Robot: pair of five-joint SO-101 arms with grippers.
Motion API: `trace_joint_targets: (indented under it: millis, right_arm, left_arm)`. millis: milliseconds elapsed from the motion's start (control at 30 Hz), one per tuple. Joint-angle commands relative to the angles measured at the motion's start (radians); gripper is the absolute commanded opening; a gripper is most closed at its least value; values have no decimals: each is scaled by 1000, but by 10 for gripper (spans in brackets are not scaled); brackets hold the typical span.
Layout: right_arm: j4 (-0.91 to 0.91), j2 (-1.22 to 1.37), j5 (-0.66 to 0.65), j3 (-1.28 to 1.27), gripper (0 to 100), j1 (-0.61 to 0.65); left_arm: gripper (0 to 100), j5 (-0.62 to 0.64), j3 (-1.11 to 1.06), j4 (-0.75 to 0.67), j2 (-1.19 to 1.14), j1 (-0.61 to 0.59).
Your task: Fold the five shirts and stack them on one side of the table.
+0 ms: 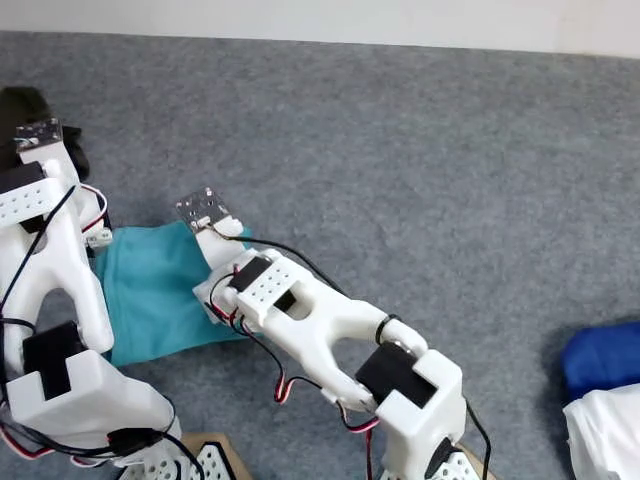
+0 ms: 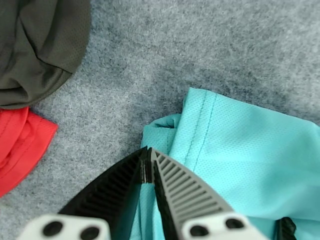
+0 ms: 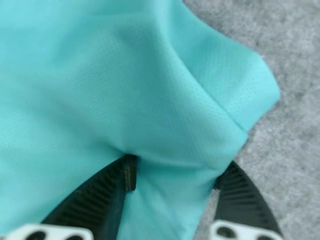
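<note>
**Two arms over one folded garment.** The teal shirt (image 1: 155,290) lies on the grey counter (image 1: 420,140) close to its left edge and toward the near edge. It is gathered into a compact rectangle rather than spread flat.

The left hand (image 2: 149,159) is shut and empty just above a tucked corner of the cloth, just beside a stitched hem.

The right hand (image 3: 177,172) is down on the same shirt, toward the side away from the counter's left edge. It is spread wide, with a raised ridge of teal fabric bunched between its two sides. Whether it bears down on that ridge cannot be told. It looks placed to close on the ridge.

Only the right hand is taking hold of the shirt, most likely to move it now that it is folded.

A dark shirt (image 2: 35,50) and a red shirt (image 2: 20,145) lie touching at the left edge, near the teal one. They could be the start of the stack or simply waiting. A blue shirt (image 1: 600,355) and a white shirt (image 1: 605,430) sit bunched at the right edge by the near corner, well apart from the work, and evidently not yet folded.
</note>
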State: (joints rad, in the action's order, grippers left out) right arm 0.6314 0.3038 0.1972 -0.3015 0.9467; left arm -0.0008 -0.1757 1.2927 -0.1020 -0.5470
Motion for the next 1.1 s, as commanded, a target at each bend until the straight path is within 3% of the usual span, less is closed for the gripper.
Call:
trace_joint_targets:
  millis: [0,67,233,367,700,1067]
  right_arm:
    - [13,8,6,45,77,10]
    - [12,8,2,47,0,10]
    - [44,1,-117,42,6,7]
    - [165,-13,-127,65,6,-51]
    - [269,-449,-127,-68,6,-426]
    - [271,-1052,-186,-378,6,-763]
  left_arm:
    - [7,8,4,-5,5,15]
    - [7,8,4,-3,5,15]
    - [7,8,-1,-2,5,12]
    - [7,6,-28,-9,5,12]
    - [7,6,-33,-3,5,10]
    - [7,6,-219,-31,5,199]
